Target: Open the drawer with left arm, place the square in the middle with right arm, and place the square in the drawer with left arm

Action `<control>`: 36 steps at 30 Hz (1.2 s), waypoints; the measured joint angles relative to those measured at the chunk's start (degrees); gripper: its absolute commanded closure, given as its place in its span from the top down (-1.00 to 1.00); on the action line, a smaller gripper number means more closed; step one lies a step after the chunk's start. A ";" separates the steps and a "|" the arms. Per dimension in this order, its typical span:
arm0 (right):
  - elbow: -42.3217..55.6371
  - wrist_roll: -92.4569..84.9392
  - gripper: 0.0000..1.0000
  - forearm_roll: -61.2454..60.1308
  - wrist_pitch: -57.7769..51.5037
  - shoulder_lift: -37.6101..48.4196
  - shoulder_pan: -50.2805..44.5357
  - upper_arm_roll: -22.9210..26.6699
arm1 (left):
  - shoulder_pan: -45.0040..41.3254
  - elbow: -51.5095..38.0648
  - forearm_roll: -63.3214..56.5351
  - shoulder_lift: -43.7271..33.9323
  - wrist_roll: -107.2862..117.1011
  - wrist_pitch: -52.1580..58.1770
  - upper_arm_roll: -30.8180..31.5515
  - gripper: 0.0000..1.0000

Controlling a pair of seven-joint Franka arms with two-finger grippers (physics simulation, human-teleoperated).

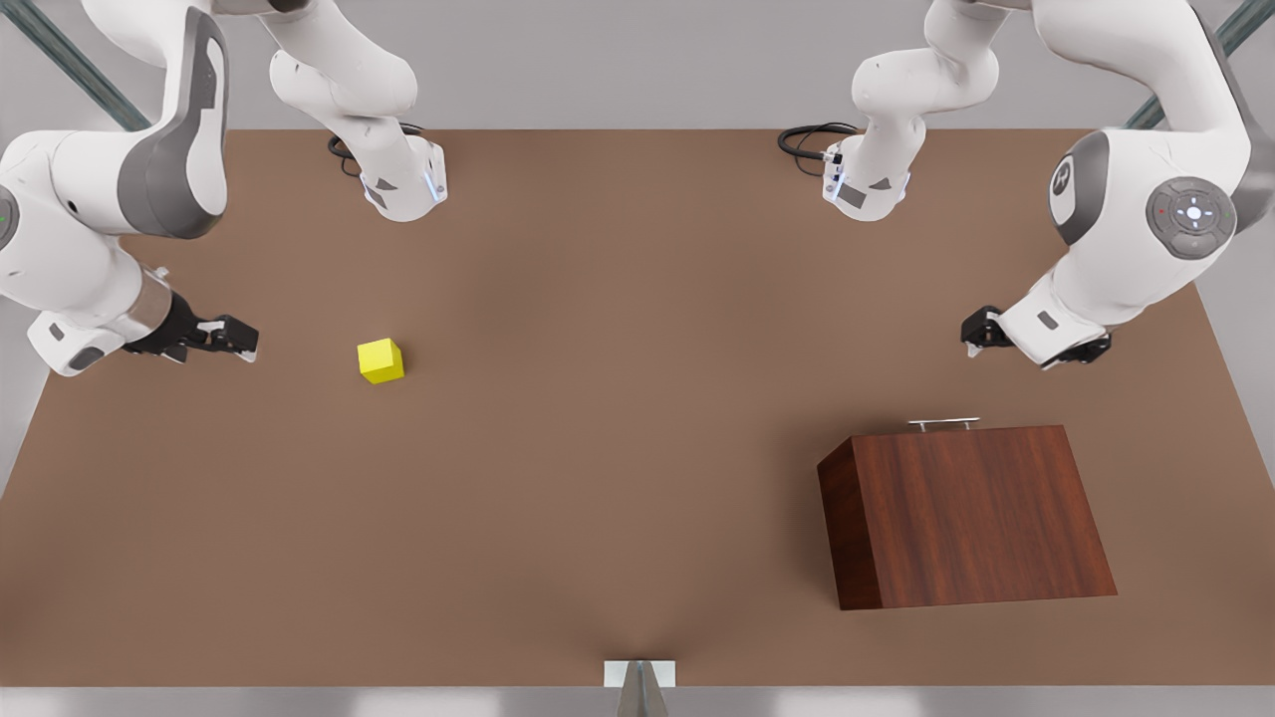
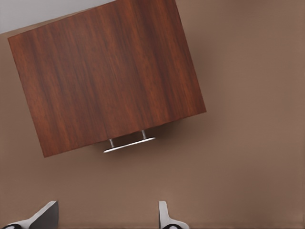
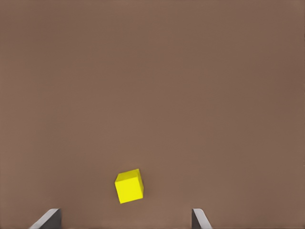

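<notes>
Your right gripper (image 1: 239, 337) hangs near the table edge at the front view's left, its fingers (image 3: 47, 219) spread wide and holding nothing. The yellow cube (image 1: 381, 360) sits flat on the table (image 1: 618, 398) a short way beyond those fingertips, toward the table's centre, apart from them and not between them; in the right wrist view the cube (image 3: 129, 186) lies just ahead of the gap, about midway across it. Your left gripper (image 1: 981, 332) hovers near the opposite table edge, at the front view's right, and the left wrist view shows its fingers (image 2: 164, 217) parted and empty. Ahead of it, with bare table between, is the silver bar handle (image 2: 129, 144) of the drawer, which sits pushed in flush with the dark wooden box (image 1: 961, 513). That box stands toward the corner at the front view's lower right, well apart from the cube, its handle (image 1: 943, 423) facing the left gripper.
</notes>
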State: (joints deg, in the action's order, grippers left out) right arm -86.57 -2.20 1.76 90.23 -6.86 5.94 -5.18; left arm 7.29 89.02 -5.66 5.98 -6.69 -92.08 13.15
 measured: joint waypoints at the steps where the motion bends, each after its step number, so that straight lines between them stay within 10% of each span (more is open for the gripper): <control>1: 0.00 0.00 1.00 -0.05 0.04 0.00 -0.21 -0.03 | 0.16 0.31 0.01 -0.13 0.09 0.56 -0.06 1.00; 7: -0.32 -0.31 1.00 -1.98 -1.48 -0.63 -0.17 -0.22 | 0.75 29.55 2.68 -6.72 57.68 -23.77 -3.65 1.00; 12: -24.68 -0.17 1.00 -1.93 15.93 7.16 -1.33 -1.52 | -0.02 45.09 4.02 -11.13 74.18 -45.54 -7.87 1.00; 20: -46.90 0.00 1.00 -2.02 36.73 9.15 -1.98 -9.13 | -0.84 50.81 4.35 -10.56 85.05 -57.28 -8.18 1.00; 36: -49.83 -6.01 1.00 -6.94 39.20 -0.55 9.10 -8.31 | -2.51 51.61 3.69 -5.72 91.77 -65.68 -8.25 1.00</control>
State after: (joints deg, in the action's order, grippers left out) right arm -136.40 -8.21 -5.18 129.42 -7.42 15.05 -13.49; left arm 4.78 140.63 -1.96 0.26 85.08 -157.76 4.90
